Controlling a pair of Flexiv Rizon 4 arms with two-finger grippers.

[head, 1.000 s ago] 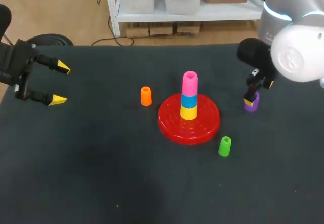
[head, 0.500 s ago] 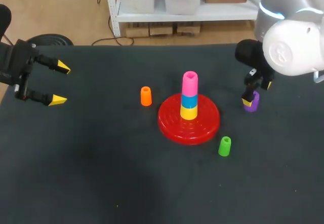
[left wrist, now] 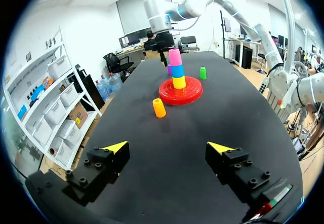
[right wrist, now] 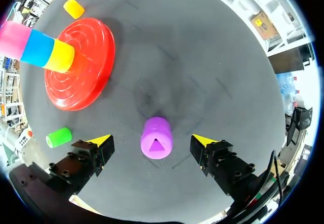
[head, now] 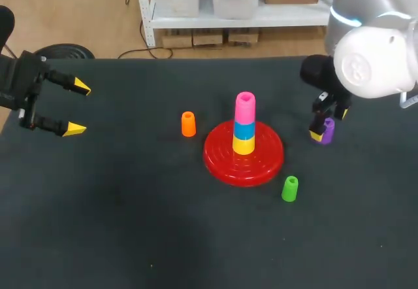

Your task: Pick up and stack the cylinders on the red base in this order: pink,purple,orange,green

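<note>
Red plastic, ridged in rings: the base is seen near the middle of the black table, and a stack of three is carried at its centre. A yellow cylinder is found at the bottom, a blue cylinder on it, and the pink cylinder on top, all upright.

The purple cylinder is stood on the cloth on the right-arm side of the base, clear of its rim. And there the right gripper is placed over it: the cylinder is framed between the two yellow tips, a gap is shown on either side, and nothing is gripped. The fingers are spread wide.

The orange cylinder is set upright on the left-arm side of the base, just off the rim. The green cylinder is stood near the base's front edge, towards the right arm.

Well away from the base, at the table's left edge, the left gripper is held wide apart, with nothing between its tips.
</note>
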